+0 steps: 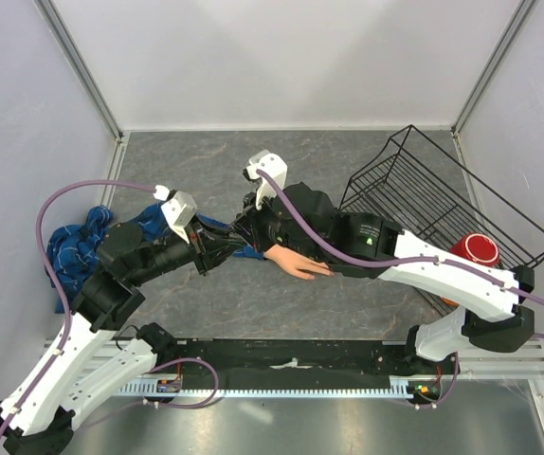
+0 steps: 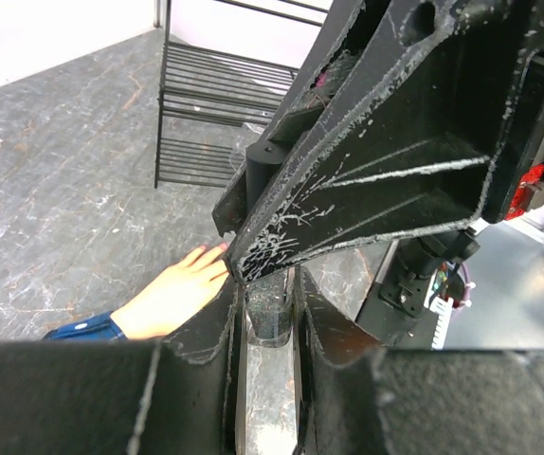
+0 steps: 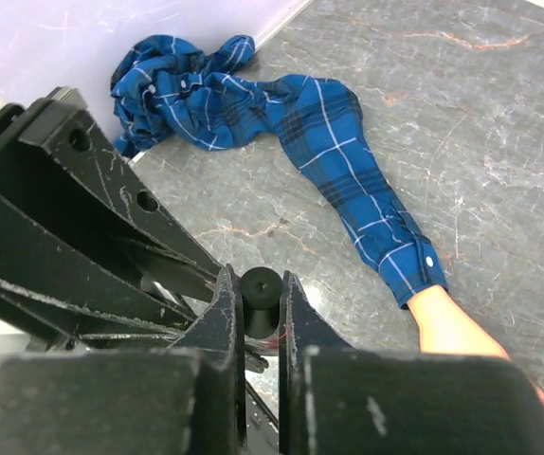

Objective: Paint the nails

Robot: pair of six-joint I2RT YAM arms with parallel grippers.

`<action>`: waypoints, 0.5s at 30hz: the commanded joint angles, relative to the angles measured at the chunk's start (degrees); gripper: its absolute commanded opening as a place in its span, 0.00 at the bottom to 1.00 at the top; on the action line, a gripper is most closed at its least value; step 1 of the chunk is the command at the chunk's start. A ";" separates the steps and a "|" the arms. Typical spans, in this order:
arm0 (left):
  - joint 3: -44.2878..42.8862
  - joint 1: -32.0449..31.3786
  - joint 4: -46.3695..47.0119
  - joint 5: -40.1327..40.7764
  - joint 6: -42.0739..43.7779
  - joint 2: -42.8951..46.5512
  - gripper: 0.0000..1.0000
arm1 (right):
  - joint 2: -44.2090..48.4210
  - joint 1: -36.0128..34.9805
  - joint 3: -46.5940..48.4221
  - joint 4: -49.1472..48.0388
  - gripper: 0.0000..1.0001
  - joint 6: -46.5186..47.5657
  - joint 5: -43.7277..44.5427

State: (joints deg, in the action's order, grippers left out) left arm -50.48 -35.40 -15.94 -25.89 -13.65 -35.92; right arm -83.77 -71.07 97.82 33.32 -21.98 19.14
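1. Early stage by the look of it: cap not yet off, no brush out, painting all left to do. Nails (image 2: 219,248) too small to judge colour.
2. Jaws of left gripper (image 2: 270,289) closed on small clear glass bottle (image 2: 270,332); those of right gripper (image 3: 256,299) closed on black round cap (image 3: 261,282).
3. Pale peach mannequin hand (image 1: 296,263) flat at mid-table, just right of the grippers. Long axis left to right along blue plaid sleeve (image 3: 348,180), fingertips pointing right.

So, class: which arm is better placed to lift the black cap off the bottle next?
Right. The right hand is shut on the black cap, while the left hand clamps the bottle beneath, likely steadying it near the mannequin hand.
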 commanded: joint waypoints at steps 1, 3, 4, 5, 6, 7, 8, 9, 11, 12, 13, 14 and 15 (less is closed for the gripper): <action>0.03 -0.20 4.86 -10.64 -0.76 0.06 0.02 | 3.08 -0.30 -2.19 -2.82 0.00 3.50 -4.18; 0.47 -0.20 9.32 -19.96 -2.95 0.06 0.02 | 5.54 -0.21 -5.25 -5.80 0.00 5.18 -10.65; 0.90 -0.20 11.61 -23.03 -4.01 -0.02 0.02 | 6.59 0.31 -6.58 -7.03 0.00 6.23 -14.70; 1.17 -0.20 13.73 -29.07 -6.63 -0.03 0.02 | 8.86 0.75 -8.07 -10.26 0.00 8.59 -18.83; 1.43 -0.20 18.79 -32.00 -8.04 -0.20 0.02 | 10.01 1.28 -11.65 -12.29 0.00 9.75 -31.75; 1.96 -0.20 21.72 -34.90 -9.97 -0.29 0.02 | 11.24 2.76 -13.51 -16.58 0.00 10.63 -38.40; 2.22 -0.20 24.70 -39.89 -14.43 -0.72 0.02 | 12.74 3.56 -15.27 -18.71 0.00 10.47 -44.47; 2.57 -0.20 28.30 -41.77 -16.82 -0.90 0.02 | 13.10 4.35 -17.64 -20.56 0.00 9.68 -51.06; 3.28 -0.20 36.49 -45.11 -22.79 -1.52 0.02 | 13.02 5.59 -19.15 -24.87 0.00 7.75 -62.09; 3.28 -0.20 37.73 -45.56 -23.69 -1.61 0.02 | 12.84 5.59 -19.77 -25.23 0.00 7.04 -63.51; 2.76 -0.20 37.83 -45.74 -23.96 -1.69 0.02 | 12.75 5.85 -19.95 -25.32 0.00 7.04 -64.65; 2.58 -0.20 37.22 -45.65 -23.71 -1.61 0.02 | 12.75 6.03 -20.12 -25.32 0.00 7.04 -64.58; 2.23 -0.20 36.26 -45.57 -23.09 -1.61 0.02 | 13.01 6.29 -20.56 -25.32 0.00 6.95 -64.31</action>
State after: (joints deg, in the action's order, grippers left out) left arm -46.81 -34.96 7.66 -62.06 -31.42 -37.41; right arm -68.64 -65.08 79.81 14.02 -13.78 -29.61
